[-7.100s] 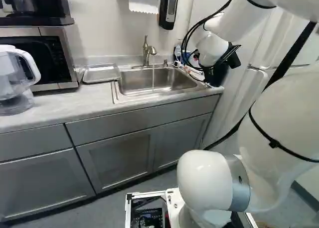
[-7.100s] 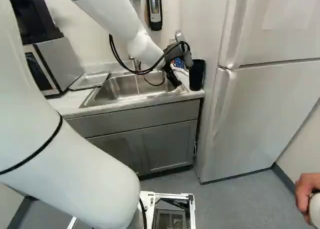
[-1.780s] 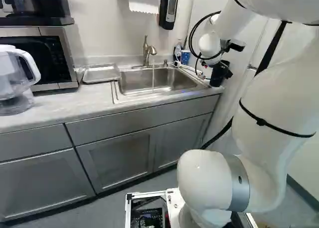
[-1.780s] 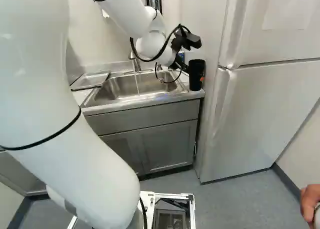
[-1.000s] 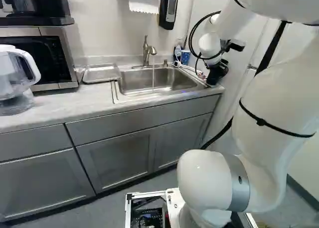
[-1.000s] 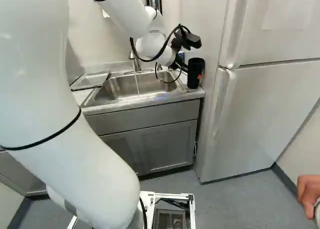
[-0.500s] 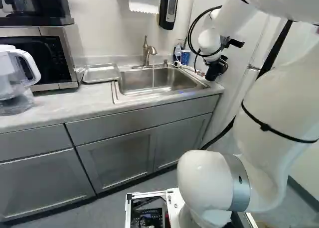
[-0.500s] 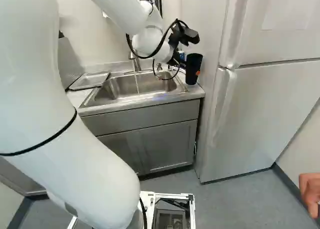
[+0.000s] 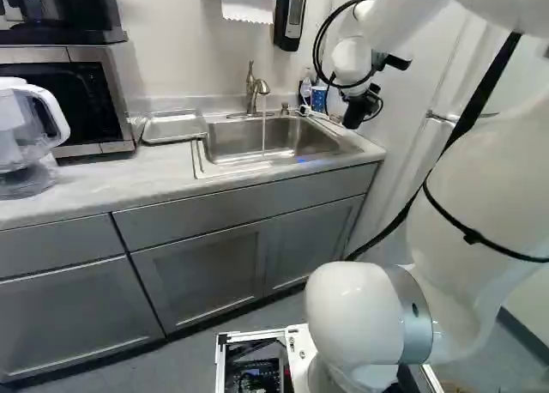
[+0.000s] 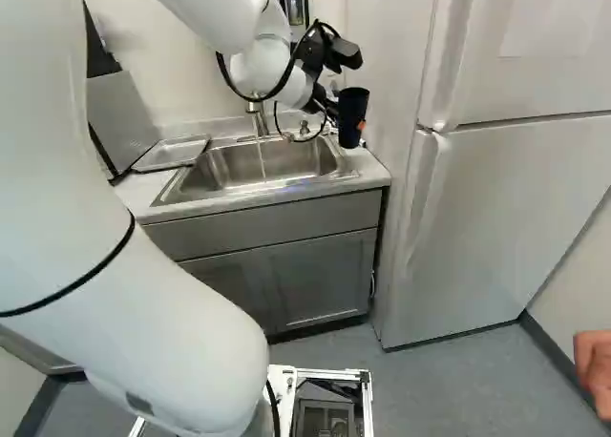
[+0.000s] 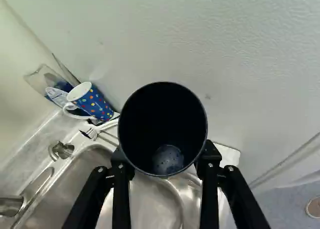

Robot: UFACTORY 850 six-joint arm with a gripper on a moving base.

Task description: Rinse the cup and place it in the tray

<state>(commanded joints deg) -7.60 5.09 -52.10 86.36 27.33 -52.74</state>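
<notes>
Water [image 9: 264,134] is falling from the faucet [image 9: 251,88] into the sink [image 10: 229,172], while the cup [image 11: 164,129] is hanging mouth up at the sink's right-hand end, held by the gripper [image 11: 166,158]. The fingers are closing on it from two sides, near its rim, spread about as far as its width.

Rinsing well is calling, I judge, for keeping the cup higher than the sink's edge, carrying it level along the sink, and stopping with its mouth right under the stream. Tipping should be waiting until it is over the sink, so the runoff is landing inside; a wet, smooth wall may be slipping in a light grip. The tray [image 9: 174,127], just left of the sink, is waiting as the last stop.

The wrist view is showing the cup's dark inside and dotted bottom, plus a fork [image 11: 91,133] by the sink's corner; neither base view is giving these. The tray is appearing only in the base views, and the pitcher [image 9: 27,136], further left of the sink, only in the left one.
</notes>
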